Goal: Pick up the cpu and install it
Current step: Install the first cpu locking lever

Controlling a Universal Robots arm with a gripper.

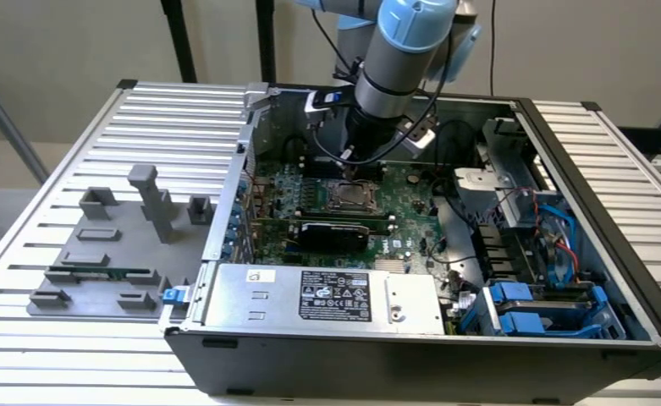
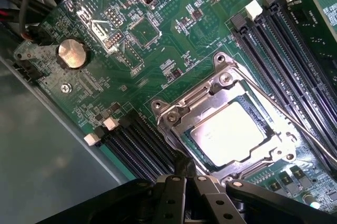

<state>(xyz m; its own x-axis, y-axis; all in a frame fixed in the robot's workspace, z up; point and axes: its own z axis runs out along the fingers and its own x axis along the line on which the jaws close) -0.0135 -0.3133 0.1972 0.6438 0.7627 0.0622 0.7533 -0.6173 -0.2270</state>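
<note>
Found the gripper [image 2: 185,174] pinched shut with nothing between its fingers [image 2: 174,197], poised above the motherboard [image 2: 158,71]. Saw the cpu [image 2: 227,130] just beyond the fingertips, lying flat inside the metal socket frame [image 2: 221,79], clear of the gripper. Lost the frame's nearest corner behind the dark fingers; could not read the chip's washed-out top.

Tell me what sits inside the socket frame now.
The cpu lies inside the socket frame, its silver top showing. Whatever is under the cpu is covered, and the tool hides part of the frame's edge.
</note>
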